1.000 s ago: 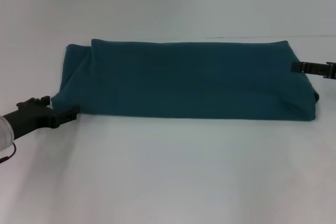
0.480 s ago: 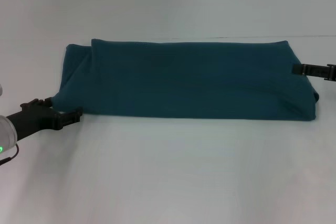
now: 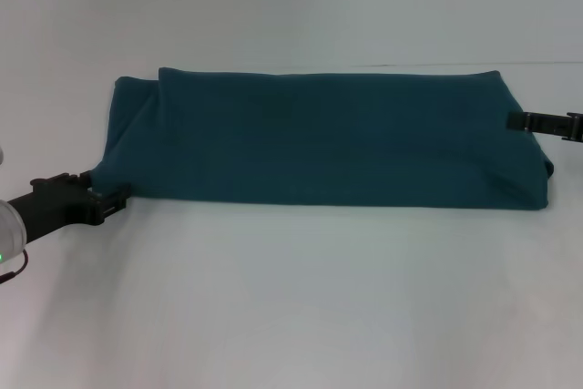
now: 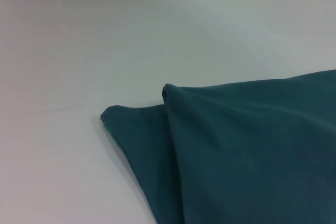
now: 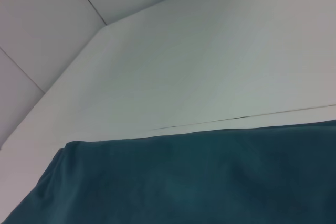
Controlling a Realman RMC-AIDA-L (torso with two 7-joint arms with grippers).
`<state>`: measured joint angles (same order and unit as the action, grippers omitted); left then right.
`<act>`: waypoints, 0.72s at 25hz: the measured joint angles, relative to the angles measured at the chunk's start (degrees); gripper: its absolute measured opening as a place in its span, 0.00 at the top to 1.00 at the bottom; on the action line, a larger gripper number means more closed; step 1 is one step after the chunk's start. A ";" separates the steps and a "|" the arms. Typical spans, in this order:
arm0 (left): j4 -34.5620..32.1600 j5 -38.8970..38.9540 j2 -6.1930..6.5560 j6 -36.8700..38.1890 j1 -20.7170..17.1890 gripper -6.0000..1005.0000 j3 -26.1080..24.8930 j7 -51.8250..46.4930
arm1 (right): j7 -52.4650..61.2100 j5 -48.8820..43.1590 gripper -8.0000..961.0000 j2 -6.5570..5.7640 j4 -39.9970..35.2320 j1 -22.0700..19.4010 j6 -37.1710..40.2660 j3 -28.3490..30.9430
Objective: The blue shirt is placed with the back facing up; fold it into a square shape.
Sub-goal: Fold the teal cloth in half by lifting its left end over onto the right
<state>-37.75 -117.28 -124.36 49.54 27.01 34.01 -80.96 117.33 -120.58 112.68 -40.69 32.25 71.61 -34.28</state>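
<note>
The left claw (image 3: pixel 111 204) is seen at the near left corner of the blue shirt (image 3: pixel 328 138); it is not clenched yet. The shirt is laid across the middle of the white counter (image 3: pixel 301 307) as a long band, so one fold looks done. A square is not made yet. The right claw (image 3: pixel 521 120) is seen at the right edge; its state cannot be told.

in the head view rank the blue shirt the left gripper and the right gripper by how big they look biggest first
1. The blue shirt, by far the largest, spanning most of the table's width.
2. The left gripper, at the shirt's near left corner.
3. The right gripper, at the shirt's right edge; it is cut off by the picture's edge, so its true size is unsure.
</note>
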 joint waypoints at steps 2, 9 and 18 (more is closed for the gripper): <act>-0.07 0.01 0.00 -0.11 0.01 0.24 0.00 -0.09 | 0.00 0.00 0.14 -0.01 0.01 0.00 -0.25 0.00; 0.11 0.00 0.04 -1.99 0.56 0.54 0.14 -0.27 | -0.06 0.00 0.14 -0.04 0.53 -0.04 -0.71 0.00; 0.82 0.00 0.17 -3.57 1.42 0.87 0.47 -0.35 | 0.12 0.00 0.17 -0.27 0.62 -0.35 -0.70 -0.16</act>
<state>-36.93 -117.28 -124.20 45.97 28.43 34.48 -81.30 117.45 -120.58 112.41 -40.07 31.90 70.91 -34.44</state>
